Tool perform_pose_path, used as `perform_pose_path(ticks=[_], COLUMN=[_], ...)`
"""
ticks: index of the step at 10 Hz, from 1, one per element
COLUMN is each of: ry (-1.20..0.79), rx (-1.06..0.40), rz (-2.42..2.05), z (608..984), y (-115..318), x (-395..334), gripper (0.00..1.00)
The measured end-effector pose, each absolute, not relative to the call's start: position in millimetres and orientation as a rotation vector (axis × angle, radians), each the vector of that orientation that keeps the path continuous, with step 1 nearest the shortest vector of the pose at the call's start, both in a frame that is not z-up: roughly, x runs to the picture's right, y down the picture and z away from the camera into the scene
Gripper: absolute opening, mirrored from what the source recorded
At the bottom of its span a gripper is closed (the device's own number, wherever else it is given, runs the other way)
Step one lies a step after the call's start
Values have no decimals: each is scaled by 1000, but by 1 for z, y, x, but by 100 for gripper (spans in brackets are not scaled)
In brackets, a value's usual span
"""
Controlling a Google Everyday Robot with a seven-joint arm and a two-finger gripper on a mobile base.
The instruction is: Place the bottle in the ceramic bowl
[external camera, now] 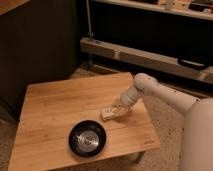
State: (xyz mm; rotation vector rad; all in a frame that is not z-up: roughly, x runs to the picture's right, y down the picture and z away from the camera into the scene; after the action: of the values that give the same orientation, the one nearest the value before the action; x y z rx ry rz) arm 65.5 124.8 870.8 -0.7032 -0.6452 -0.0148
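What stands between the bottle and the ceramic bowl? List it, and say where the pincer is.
Nothing visible does. The bottle lies on the table just beyond the ceramic bowl, with only bare wood between them. The pincer is down at the bottle's right end.

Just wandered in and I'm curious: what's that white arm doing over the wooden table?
The robot's gripper is down at a small whitish bottle lying on the wooden table. A black ceramic bowl sits nearby toward the front edge, apart from the bottle and with nothing in it. The bottle is not yet in the bowl.
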Motion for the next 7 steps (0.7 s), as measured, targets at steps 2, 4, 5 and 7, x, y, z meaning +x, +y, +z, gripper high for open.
perform_pose_path(ticks=[2,4,5,7], ry=[-639,-655,-663,-680], rx=[-719,-701,-678,-634], rz=[-18,-12,-15,-22], z=[869,852,836,797], y=[125,112,102,80], x=[58,50,45,36], gripper=[9,0,0,0])
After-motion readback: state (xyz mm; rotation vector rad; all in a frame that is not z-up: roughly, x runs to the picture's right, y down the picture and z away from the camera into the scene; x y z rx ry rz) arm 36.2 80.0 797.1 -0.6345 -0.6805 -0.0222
